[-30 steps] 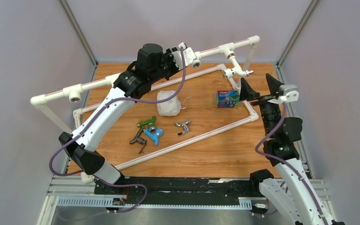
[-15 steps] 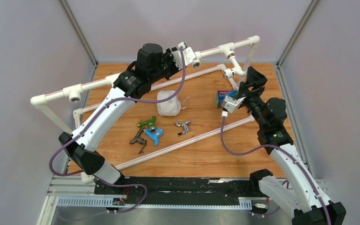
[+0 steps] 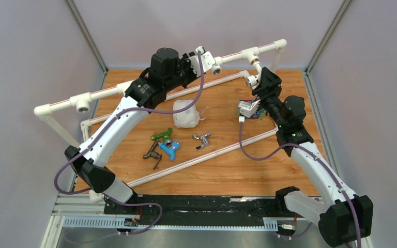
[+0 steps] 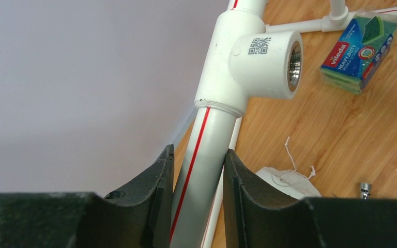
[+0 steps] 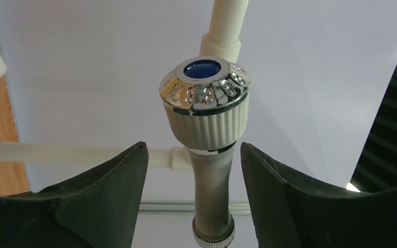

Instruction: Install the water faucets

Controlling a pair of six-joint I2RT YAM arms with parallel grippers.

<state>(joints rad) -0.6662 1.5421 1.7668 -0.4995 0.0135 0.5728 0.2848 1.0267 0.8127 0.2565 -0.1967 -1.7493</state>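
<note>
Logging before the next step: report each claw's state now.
Left claw: closed on the white pipe.
Right claw: open, straddling the white faucet, not gripping.

The right tool holds its jaws apart either side of the white faucet, clear of its chrome-capped knob.

Matt plastic faucet (glossy chrome cap)

Three faucets cluster left of a fourth, a bag behind them.
</note>
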